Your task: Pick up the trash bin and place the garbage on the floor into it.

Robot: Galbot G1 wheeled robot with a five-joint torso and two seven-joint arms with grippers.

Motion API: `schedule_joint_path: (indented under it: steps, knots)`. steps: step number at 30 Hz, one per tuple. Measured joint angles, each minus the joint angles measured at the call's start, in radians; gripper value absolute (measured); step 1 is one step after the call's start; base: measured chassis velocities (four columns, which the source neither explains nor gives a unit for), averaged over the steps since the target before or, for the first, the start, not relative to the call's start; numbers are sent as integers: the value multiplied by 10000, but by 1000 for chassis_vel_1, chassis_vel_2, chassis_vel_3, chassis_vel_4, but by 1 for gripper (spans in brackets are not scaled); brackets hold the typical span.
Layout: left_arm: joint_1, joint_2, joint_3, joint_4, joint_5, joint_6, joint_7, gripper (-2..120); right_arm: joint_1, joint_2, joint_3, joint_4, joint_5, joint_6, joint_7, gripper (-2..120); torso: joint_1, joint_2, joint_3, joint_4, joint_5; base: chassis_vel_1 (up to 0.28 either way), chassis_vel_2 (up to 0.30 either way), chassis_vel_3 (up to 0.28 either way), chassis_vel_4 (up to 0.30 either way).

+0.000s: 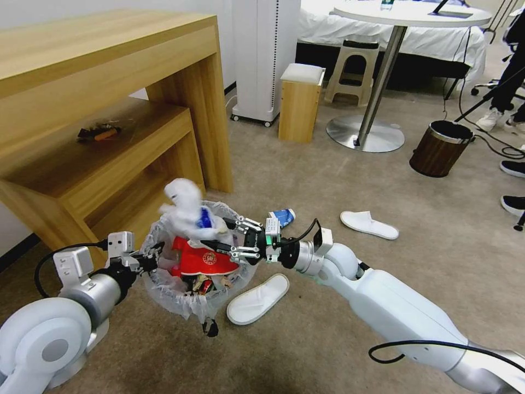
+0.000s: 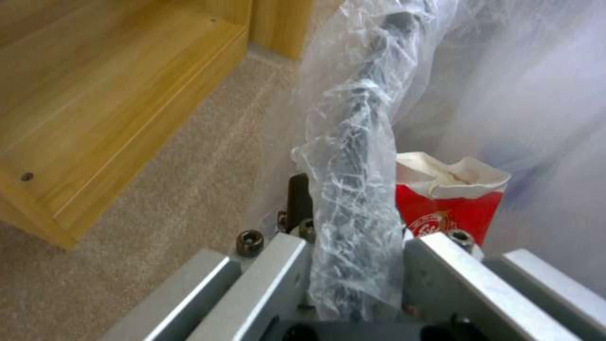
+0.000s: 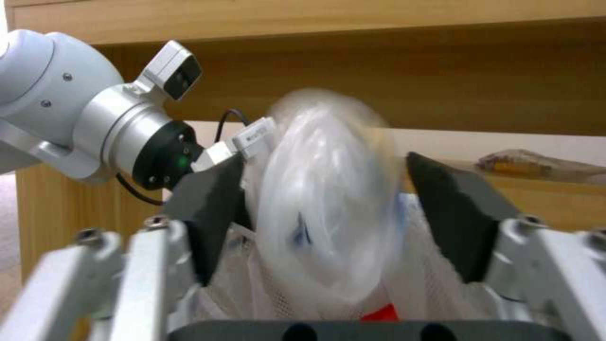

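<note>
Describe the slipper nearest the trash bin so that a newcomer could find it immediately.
Start at the big wooden desk and look down to the trash bin on the carpet in front of it. The slipper lies flat just beside the bin. Unlike the other slipper, it almost touches the bin's plastic bag.

I see the floor (image 1: 306, 180), flat beige carpet, carrying most of what is here. Two white slippers (image 1: 258, 299) lie on it, one just beside the bag-lined trash bin (image 1: 191, 298), the other farther right. A blue paper cup (image 1: 284, 216) lies tipped between them. A wood-grain bin (image 1: 440, 149), a round table's base (image 1: 365, 134) and a small wooden stool (image 1: 299, 103) stand farther off. The low bench (image 1: 136, 126) bears a dark wrapper (image 1: 98, 132).
</note>
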Motion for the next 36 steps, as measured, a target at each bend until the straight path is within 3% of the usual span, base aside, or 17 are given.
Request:
schedule_joint_path:
  steps: [5, 9, 19, 36]
  knots:
    - [1, 10, -4, -4, 0, -2, 0, 0, -49, -124, 114, 69, -4, 18, 2, 91, 0, 0, 0, 0, 0, 0, 0, 0, 0]
    - [9, 8, -11, -5, 4, -3, -31, 0, -86, -219, 240, 168, 8, 28, 2, 100, 0, 0, 0, 0, 0, 0, 0, 0, 0]
    - [22, 34, -119, 3, 32, -3, -195, 0, -250, -451, 634, 456, 72, 38, 15, 100, 0, 0, 0, 0, 0, 0, 0, 0, 0]
    - [-15, 249, -733, 139, -333, 10, -710, 0, -2416, -1452, 3361, 1387, 563, -359, 1726, 100, -1, 0, 0, -1, 1, 0, 0, 0, 0]
